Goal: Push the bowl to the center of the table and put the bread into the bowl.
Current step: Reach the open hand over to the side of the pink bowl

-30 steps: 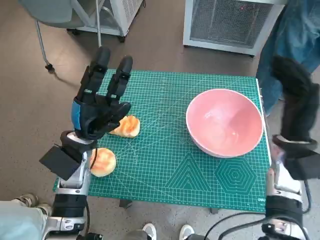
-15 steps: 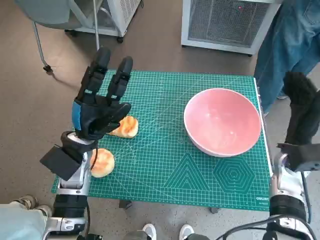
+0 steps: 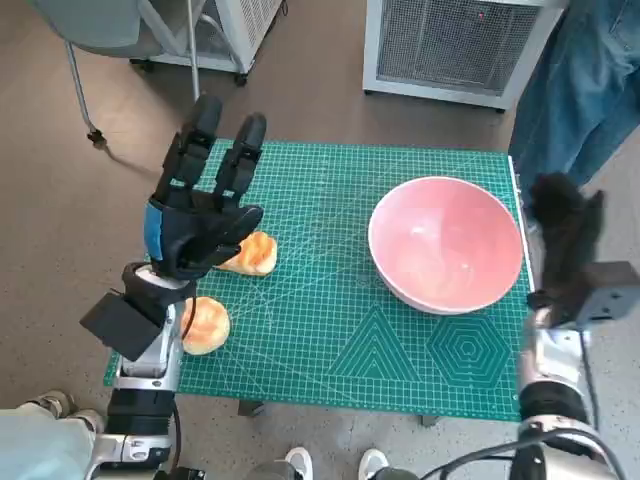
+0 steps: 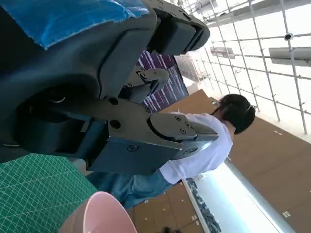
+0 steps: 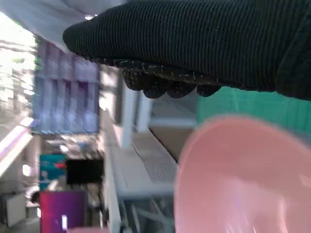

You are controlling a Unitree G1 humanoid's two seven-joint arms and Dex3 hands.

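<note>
A bread roll (image 3: 205, 324) lies on the green cutting mat (image 3: 330, 330) just beside the left forearm, below the left hand (image 3: 195, 215). That hand is raised above the mat's left part, released, its fingers spread and pointing away from the robot, holding nothing. A second piece of bread (image 3: 250, 254) lies right beside its palm, partly hidden by it. Well to the right of this hand sits the pink bowl (image 3: 447, 257), upright on the right part of the mat, with nothing in it. The gloved right hand (image 3: 562, 245) hangs just beyond the bowl's right rim, past the mat's edge; whether it touches the bowl, and how its fingers lie, I cannot tell. A person in jeans (image 3: 585, 90) stands beyond that hand.
</note>
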